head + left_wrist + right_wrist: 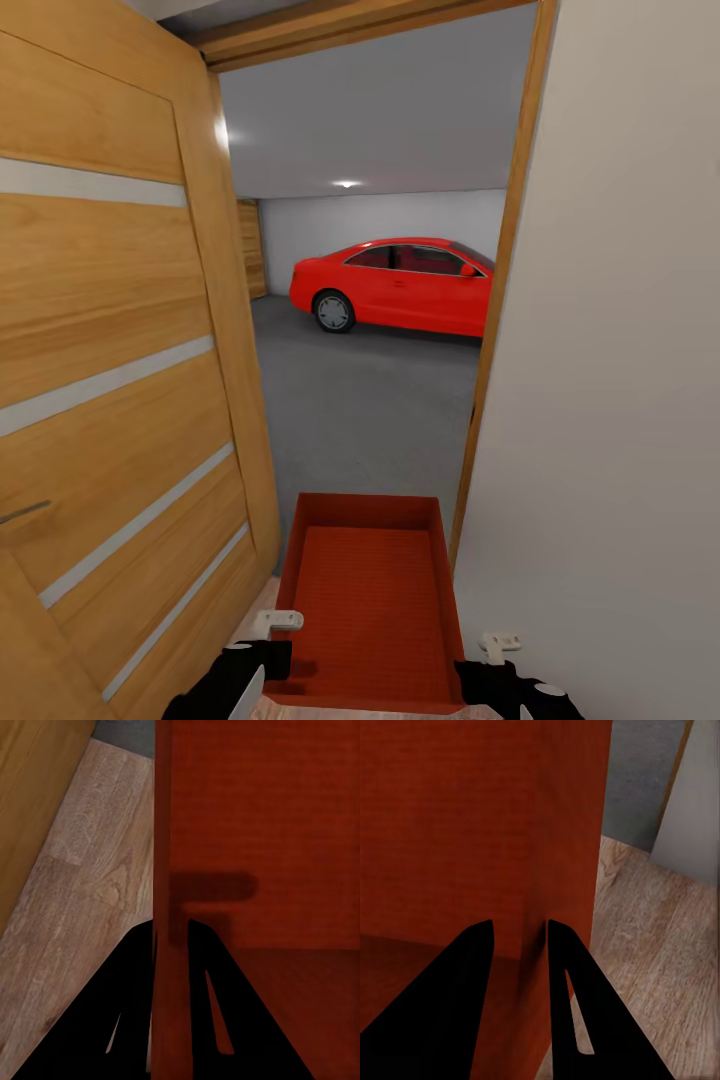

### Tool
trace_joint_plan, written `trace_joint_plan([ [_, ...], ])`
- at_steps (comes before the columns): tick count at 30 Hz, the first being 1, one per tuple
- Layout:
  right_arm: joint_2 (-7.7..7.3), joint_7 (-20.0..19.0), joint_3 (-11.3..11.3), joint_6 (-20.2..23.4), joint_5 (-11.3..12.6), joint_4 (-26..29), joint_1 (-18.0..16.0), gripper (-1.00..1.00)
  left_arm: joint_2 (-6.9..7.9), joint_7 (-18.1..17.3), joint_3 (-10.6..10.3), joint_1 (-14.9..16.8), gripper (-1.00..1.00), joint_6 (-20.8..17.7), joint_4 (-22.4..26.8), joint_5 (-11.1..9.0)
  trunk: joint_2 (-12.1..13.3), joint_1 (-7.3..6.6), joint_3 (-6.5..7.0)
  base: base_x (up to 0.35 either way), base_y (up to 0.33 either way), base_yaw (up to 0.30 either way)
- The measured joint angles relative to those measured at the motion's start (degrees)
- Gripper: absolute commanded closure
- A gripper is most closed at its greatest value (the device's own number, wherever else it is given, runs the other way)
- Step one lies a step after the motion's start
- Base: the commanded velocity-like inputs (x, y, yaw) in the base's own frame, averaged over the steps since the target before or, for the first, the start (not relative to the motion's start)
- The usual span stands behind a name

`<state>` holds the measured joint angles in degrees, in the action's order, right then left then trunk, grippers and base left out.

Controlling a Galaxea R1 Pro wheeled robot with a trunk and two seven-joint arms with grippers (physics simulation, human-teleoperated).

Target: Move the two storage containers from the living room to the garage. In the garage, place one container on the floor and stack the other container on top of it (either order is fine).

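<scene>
Two end effectors clamp one orange-red box [372,600] at the doorway [505,300]: left end effector [171,926] and right end effector [520,926] each pinch a thin side wall. Beyond the doorway, grey concrete floor [360,400] and red car [400,285]; wrist views add wood planks [82,907].

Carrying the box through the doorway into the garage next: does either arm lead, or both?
Both. Left end effector and right end effector each pinch a side wall of the storage container, which sits centred before the doorway; neither looks better placed.

No text, label, brand, number or sign can be read anywhere.
</scene>
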<state>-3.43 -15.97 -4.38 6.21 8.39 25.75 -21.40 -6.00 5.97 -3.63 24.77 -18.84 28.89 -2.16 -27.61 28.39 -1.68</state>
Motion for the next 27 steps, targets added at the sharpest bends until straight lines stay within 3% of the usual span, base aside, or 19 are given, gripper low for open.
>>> trace_joint_plan([
  [17,0.00,0.0,0.1,0.0,-0.1,0.0,0.0,1.00,-0.02,0.0,0.0,0.0,1.00,0.0,0.0,0.0,0.0,0.00,0.00,0.000,0.002,-0.004],
  [27,-0.01,0.0,0.0,0.0,-0.1,0.0,0.0,1.00,-0.03,0.1,0.0,0.0,1.00,0.0,0.0,0.0,0.0,0.00,0.00,0.000,0.219,0.000],
])
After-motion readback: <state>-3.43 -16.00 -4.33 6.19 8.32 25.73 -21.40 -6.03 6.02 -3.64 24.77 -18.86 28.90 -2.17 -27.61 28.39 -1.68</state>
